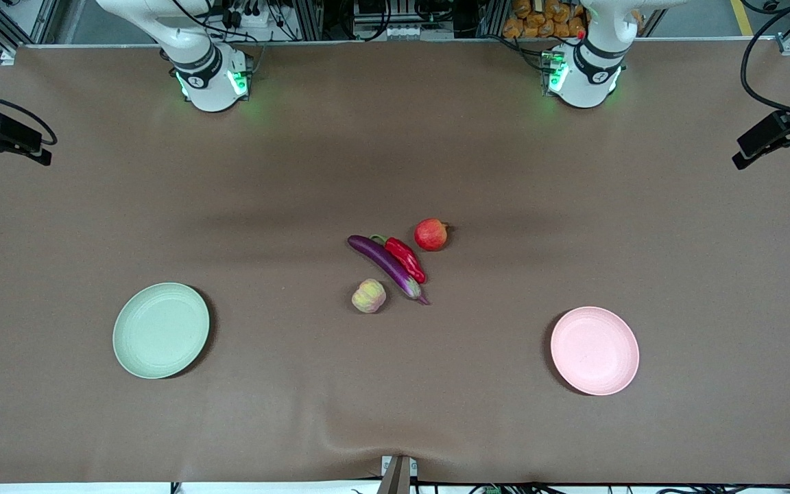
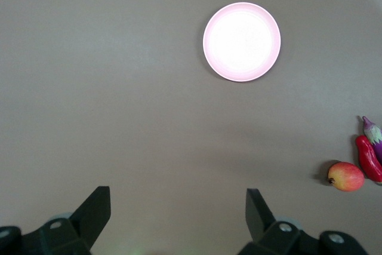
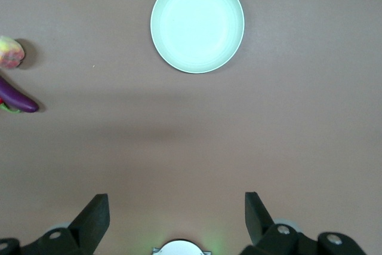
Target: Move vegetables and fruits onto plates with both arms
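Observation:
The purple eggplant (image 1: 387, 266) and red chili (image 1: 405, 259) lie side by side, touching, mid-table. The red pomegranate-like fruit (image 1: 431, 234) sits just farther from the front camera, the yellowish-pink ribbed fruit (image 1: 369, 296) just nearer. An empty green plate (image 1: 160, 330) lies toward the right arm's end, an empty pink plate (image 1: 594, 350) toward the left arm's end. My left gripper (image 2: 178, 210) hangs open high over bare cloth, with the pink plate (image 2: 242, 41) and the pomegranate-like fruit (image 2: 345, 176) in its view. My right gripper (image 3: 176, 216) is open above bare cloth, looking at the green plate (image 3: 197, 23).
A brown cloth (image 1: 395, 398) covers the whole table. The right arm's base (image 1: 213, 79) and left arm's base (image 1: 583, 72) stand along the edge farthest from the front camera. My black grippers (image 1: 4, 137) (image 1: 782, 134) reach in at both ends.

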